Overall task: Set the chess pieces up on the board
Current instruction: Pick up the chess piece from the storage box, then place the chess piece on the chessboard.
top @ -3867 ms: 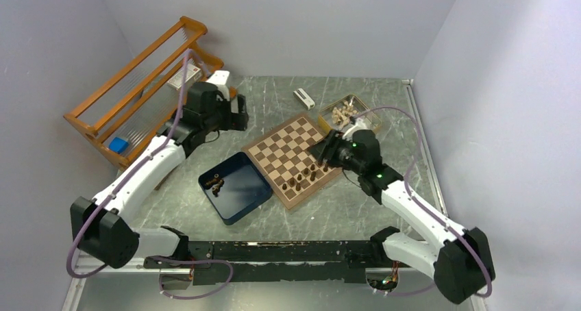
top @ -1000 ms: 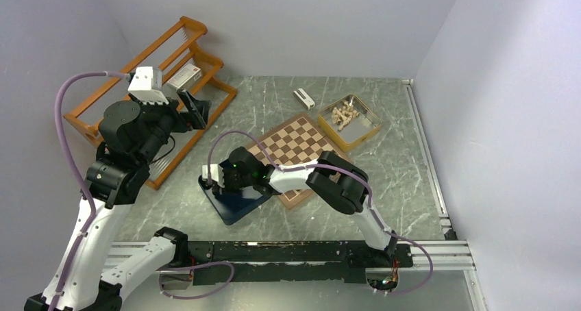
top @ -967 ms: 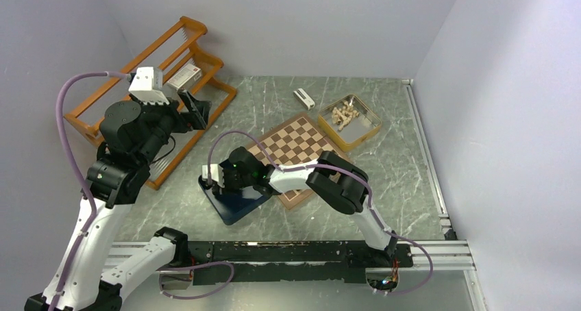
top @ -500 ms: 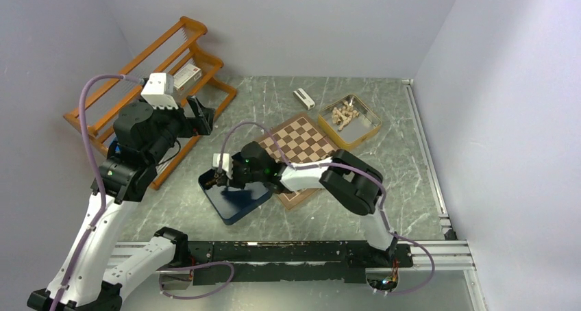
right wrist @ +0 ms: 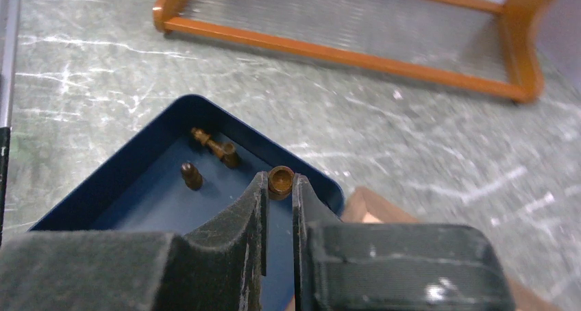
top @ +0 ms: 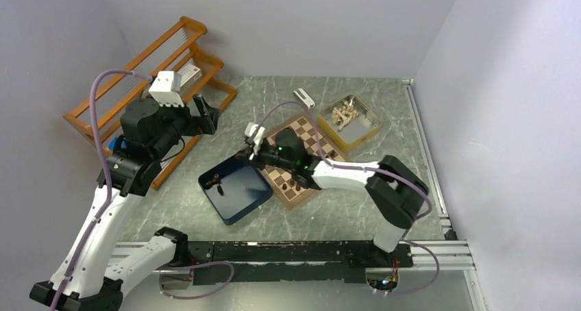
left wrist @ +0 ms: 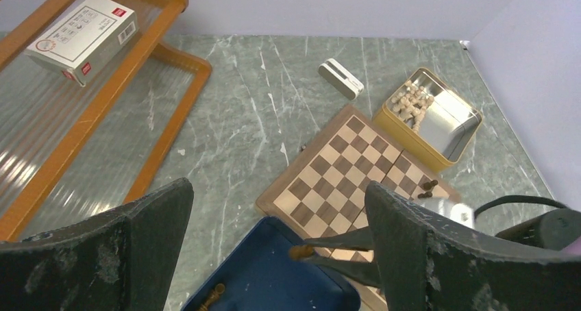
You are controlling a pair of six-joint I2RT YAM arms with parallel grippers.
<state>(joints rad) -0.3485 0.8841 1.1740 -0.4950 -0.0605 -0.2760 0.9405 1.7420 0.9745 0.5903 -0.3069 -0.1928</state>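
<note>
now the right pincer (right wrist: 279,191) pinches a dark chess piece (right wrist: 280,181) at the blue box (right wrist: 130,194) edge; left pincer (left wrist: 277,208) spread wide.

We list: one table (top: 274,98), topped in grey-green marbled stone with white veins. Plain pale lavender walls (top: 308,23) close it on three sides. At the far left we note an orange wooden rack (top: 192,27) with ribbed clear shelves, a white box (top: 190,72) lying on it. A metal rail (top: 429,162) runs along the right edge. Light even, soft.
</note>
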